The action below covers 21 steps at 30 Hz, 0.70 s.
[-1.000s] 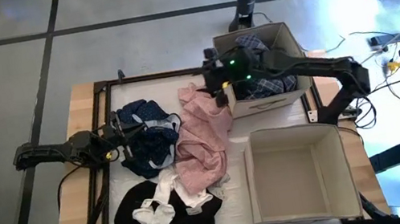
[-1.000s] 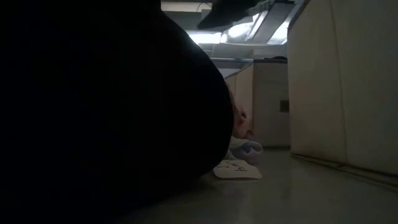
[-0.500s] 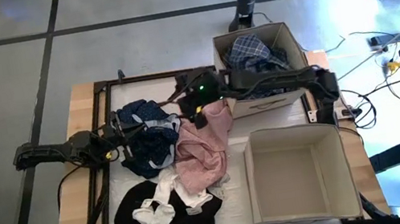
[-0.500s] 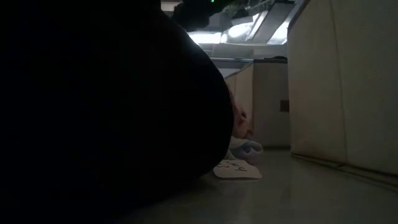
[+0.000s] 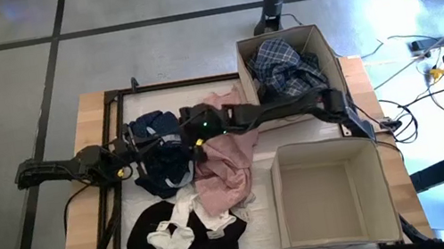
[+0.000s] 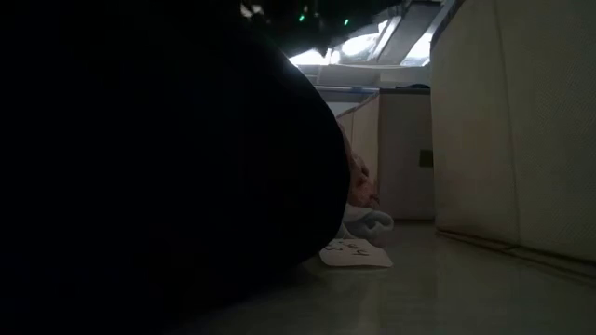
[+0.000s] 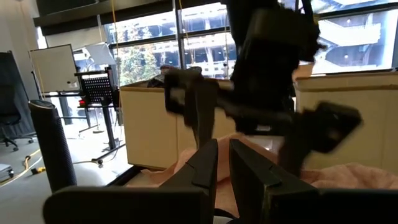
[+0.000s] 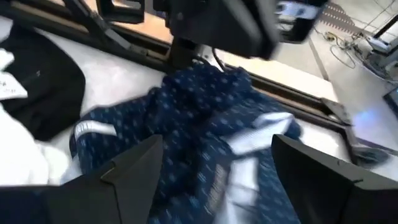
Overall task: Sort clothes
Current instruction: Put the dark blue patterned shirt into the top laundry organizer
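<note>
The right arm reaches across the table toward the left side, its gripper [image 5: 194,135] well above the middle with the two fingers [image 8: 134,163] spread wide and nothing between them. The left arm reaches in across the table's left edge, its gripper [image 5: 143,147] pointing toward the right one, fingers [image 7: 208,165] nearly together with a narrow gap.

The high view is evenly and brightly lit. The low view is darkened by shadow, backlit by windows [image 6: 358,46]. Motion blur is seen in both wrist views.
</note>
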### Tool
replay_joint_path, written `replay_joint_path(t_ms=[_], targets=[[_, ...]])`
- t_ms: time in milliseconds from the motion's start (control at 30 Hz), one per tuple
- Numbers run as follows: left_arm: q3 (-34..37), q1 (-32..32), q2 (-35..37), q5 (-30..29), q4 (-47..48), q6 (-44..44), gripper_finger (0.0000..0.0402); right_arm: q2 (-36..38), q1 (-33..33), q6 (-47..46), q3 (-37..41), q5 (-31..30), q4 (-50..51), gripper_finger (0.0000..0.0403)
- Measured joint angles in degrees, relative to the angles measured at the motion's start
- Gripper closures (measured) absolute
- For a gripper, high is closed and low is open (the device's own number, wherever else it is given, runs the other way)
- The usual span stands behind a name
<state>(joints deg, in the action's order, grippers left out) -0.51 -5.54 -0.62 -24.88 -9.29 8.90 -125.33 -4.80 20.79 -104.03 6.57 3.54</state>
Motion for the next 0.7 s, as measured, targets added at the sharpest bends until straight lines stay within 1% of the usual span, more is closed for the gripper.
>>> replay_joint_path(t_ms=[100, 167, 400, 500, 600, 700], targets=[[0.0, 0.0, 0.0, 0.0, -0.5, 0.3, 0.0370, -2.9, 0.1, -4.1, 0.0, 0.3, -3.7, 0.0102], [0.0, 0.0, 0.0, 0.0, -0.5, 0.3, 0.0370, -4.4, 0.0, -5.1, 0.0, 0.4, -3.8, 0.0102], [0.0, 0.0, 0.0, 0.0, -0.4, 0.3, 0.0370, -9.4, -0.1, -5.4, 0.0, 1.3, -2.8, 0.0102], [0.0, 0.0, 0.0, 0.0, -0.4, 0.3, 0.0370, -11.4, -0.2, -3.9, 0.0, 1.3, -2.9, 0.0105], [0.0, 0.0, 0.0, 0.0, -0.4, 0.3, 0.0370, -12.7, -0.2, -2.2, 0.0, -0.6, -3.1, 0.0127], [0.0, 0.0, 0.0, 0.0, -0.4, 0.3, 0.0370, -12.8, -0.2, -0.8, 0.0, -1.1, -3.2, 0.0182]])
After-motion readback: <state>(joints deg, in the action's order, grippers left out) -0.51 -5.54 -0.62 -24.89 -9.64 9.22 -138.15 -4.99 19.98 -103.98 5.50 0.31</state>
